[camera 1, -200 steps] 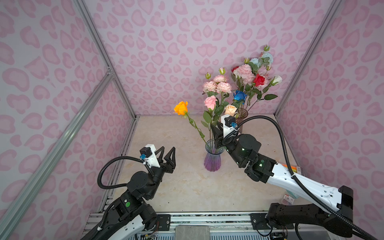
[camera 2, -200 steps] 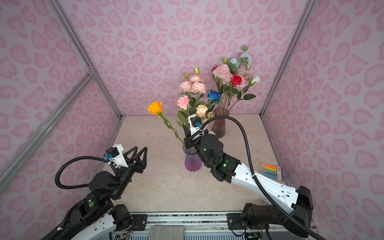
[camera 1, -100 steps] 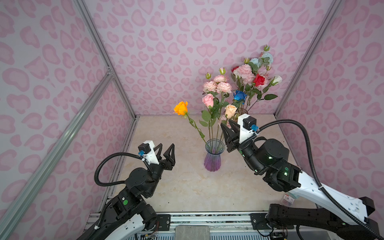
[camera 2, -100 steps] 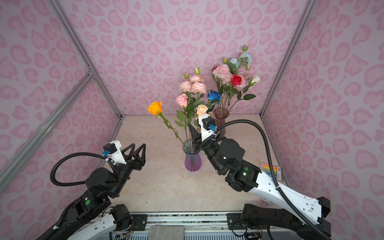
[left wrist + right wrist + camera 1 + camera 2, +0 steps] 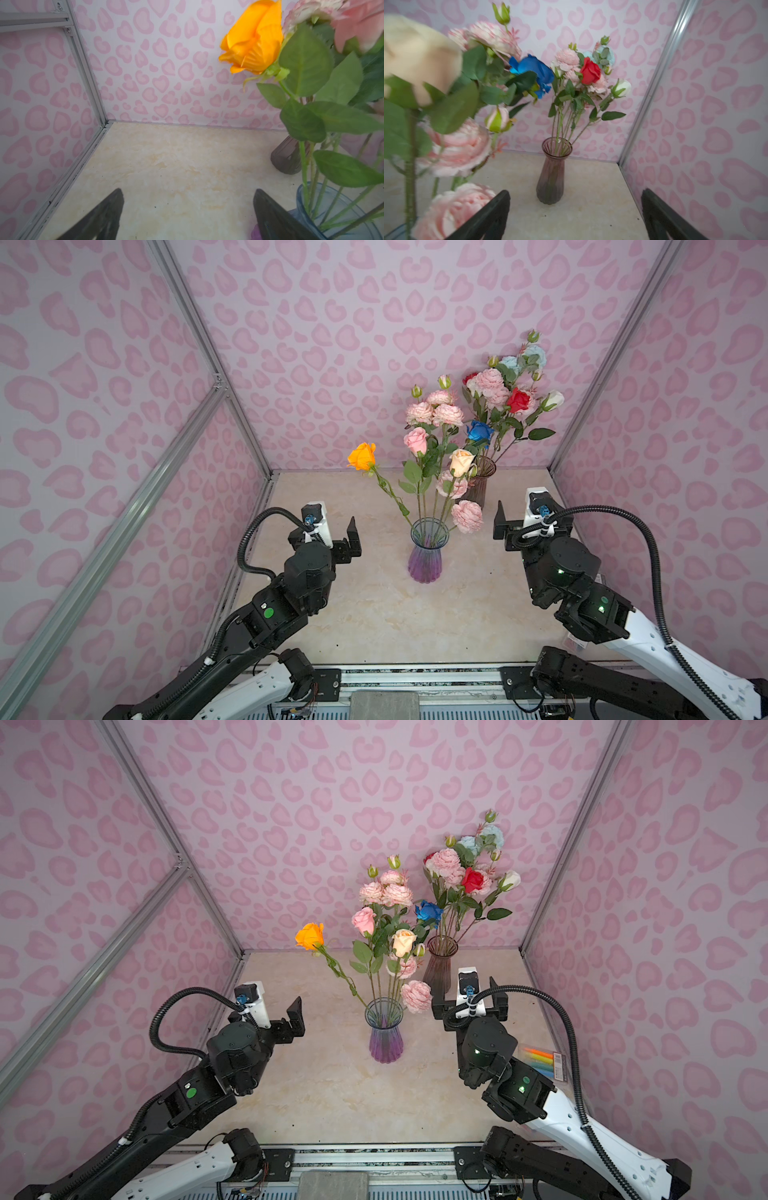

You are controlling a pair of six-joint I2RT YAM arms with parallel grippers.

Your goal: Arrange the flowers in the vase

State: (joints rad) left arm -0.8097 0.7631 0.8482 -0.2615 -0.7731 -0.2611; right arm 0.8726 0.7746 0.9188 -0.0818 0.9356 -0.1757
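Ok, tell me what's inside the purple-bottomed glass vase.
Through the clear upper glass of the vase, several green stems stand inside, belonging to the orange rose, pink rose, cream rose and pink peonies. The purple base hides the stem ends.

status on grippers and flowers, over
Left gripper open, empty. Right gripper open, empty. Flowers standing in purple vase, orange rose leaning out. Brown vase behind, apart.

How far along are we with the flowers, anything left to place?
Done: the flowers stand in the front vase, the orange rose leaning out left; the back vase holds its own bunch. In hand: nothing, left gripper and right gripper are open and empty, either side of the front vase. Left: I see no loose stems on the table, so probably only tidying.
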